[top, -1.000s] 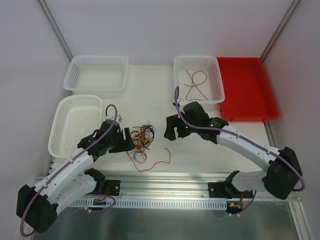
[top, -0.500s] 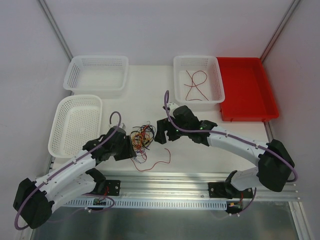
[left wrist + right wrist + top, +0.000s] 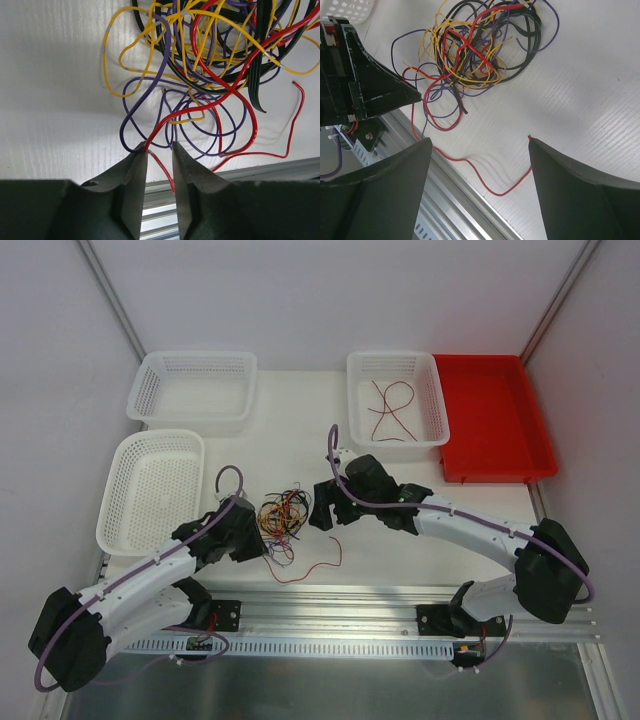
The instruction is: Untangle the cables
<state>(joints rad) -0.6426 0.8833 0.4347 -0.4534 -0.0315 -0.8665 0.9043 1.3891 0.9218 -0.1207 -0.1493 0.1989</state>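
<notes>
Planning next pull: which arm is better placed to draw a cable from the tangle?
Left. The left gripper straddles a red cable at the edge of the tangle; the right gripper hangs open beside it, empty.

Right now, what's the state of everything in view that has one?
left gripper: barely open, red cable between its fingers, not clamped
right gripper: wide open, holding nothing
cable tangle: knotted, lying on the table
back right basket: holds one loose red cable
back left basket: empty
near left basket: empty
red tray: empty
</notes>
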